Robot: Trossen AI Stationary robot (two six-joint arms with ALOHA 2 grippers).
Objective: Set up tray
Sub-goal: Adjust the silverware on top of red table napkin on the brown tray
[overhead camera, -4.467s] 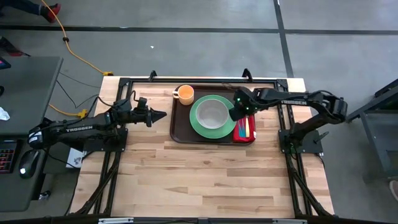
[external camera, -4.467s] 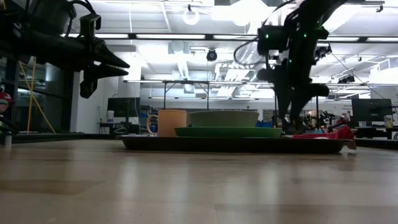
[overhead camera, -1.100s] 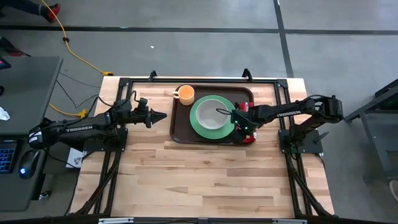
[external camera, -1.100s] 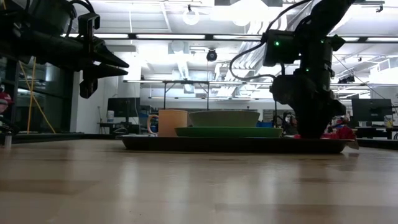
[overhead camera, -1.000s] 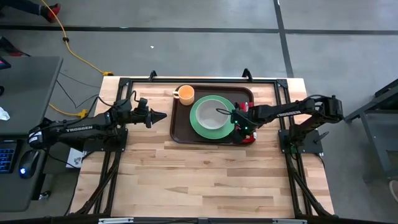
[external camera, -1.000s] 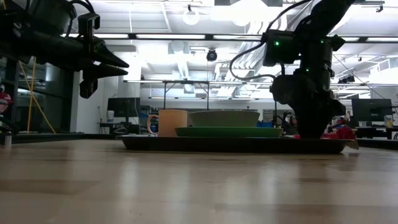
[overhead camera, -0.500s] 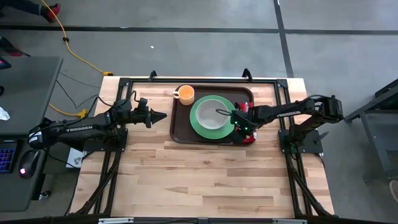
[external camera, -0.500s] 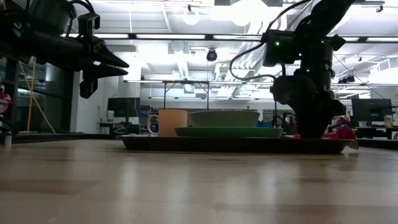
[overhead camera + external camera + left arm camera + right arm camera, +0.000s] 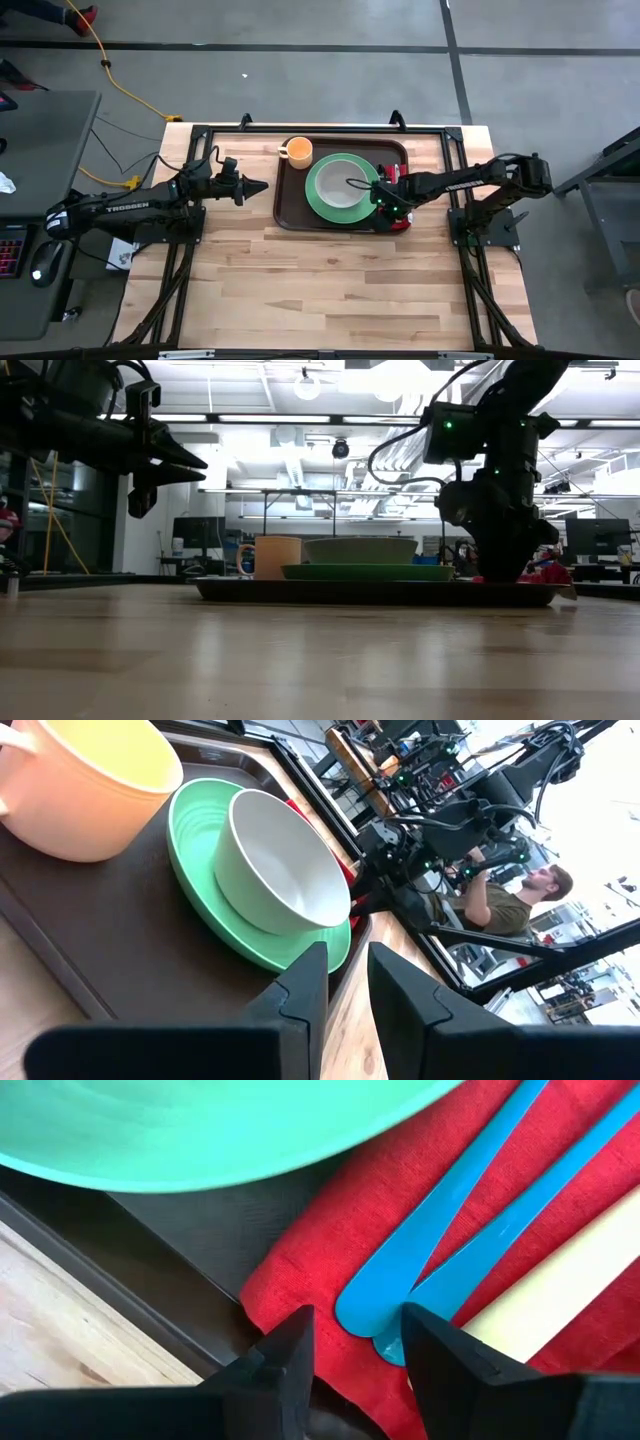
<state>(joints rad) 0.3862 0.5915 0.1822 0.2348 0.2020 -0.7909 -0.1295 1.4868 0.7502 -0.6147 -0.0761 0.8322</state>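
Butcher-block table (image 9: 330,280) of pale planks sat on a grey concrete floor, with a black frame running round its far half. Beyond it, at table height, the room showed bright ceiling lights, ductwork and workbenches. A person (image 9: 497,906) in a dark shirt sat behind the right arm in the left wrist view.

Left arm lay stretched low over the left side of the table, near the far edge. Left gripper (image 9: 258,186) pointed at the tray's left edge, just short of it and raised off the wood. Its fingers (image 9: 300,990) stood slightly parted, nothing between them.

Right arm reached in from the right edge, folded at the elbow, wrist tipped steeply down. Right gripper (image 9: 387,208) hung over the tray's near right corner, its tips down at the red napkin (image 9: 330,1265). Its fingers (image 9: 285,1355) stood apart, either side of the ends of two blue utensil handles (image 9: 440,1245), gripping nothing that I could see. A pale yellow handle (image 9: 560,1270) lay beside the blue ones.

Tray (image 9: 292,205) sat at the middle of the far half of the table. It carried an orange cup (image 9: 297,151) in its far left corner. A green plate (image 9: 322,197) with a white bowl (image 9: 340,182) on it lay at centre.
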